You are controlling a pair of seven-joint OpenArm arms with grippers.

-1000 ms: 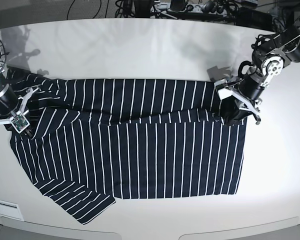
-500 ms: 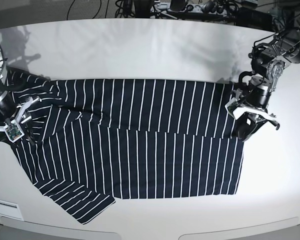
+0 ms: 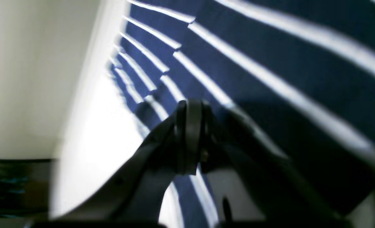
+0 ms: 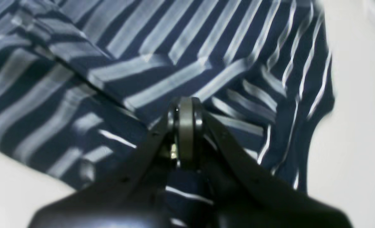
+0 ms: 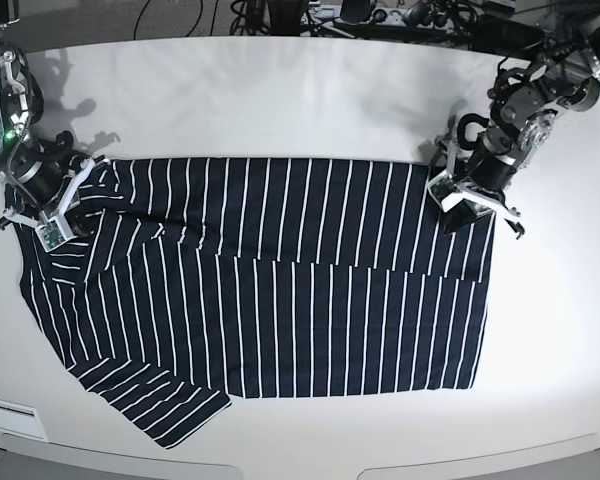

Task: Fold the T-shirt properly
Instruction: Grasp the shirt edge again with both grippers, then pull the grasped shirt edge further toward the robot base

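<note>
The T-shirt (image 5: 280, 290), dark navy with thin white stripes, lies spread across the white table (image 5: 280, 100), its upper part folded over the lower. My left gripper (image 5: 462, 208) is shut at the shirt's upper right edge; in the left wrist view (image 3: 190, 139) its fingertips meet on the fabric's edge (image 3: 269, 63). My right gripper (image 5: 52, 222) is shut on the creased sleeve and shoulder area at the left; in the right wrist view (image 4: 185, 133) the cloth (image 4: 206, 47) bunches around the closed tips. The neck label is hidden.
One sleeve (image 5: 165, 405) sticks out at the front left, close to the table's front edge (image 5: 280, 462). Cables and equipment (image 5: 380, 15) lie beyond the table's far edge.
My left gripper is close to where it was at the shirt's right edge. My right gripper has moved down and to the right, and the left sleeve area has drawn in with it.
</note>
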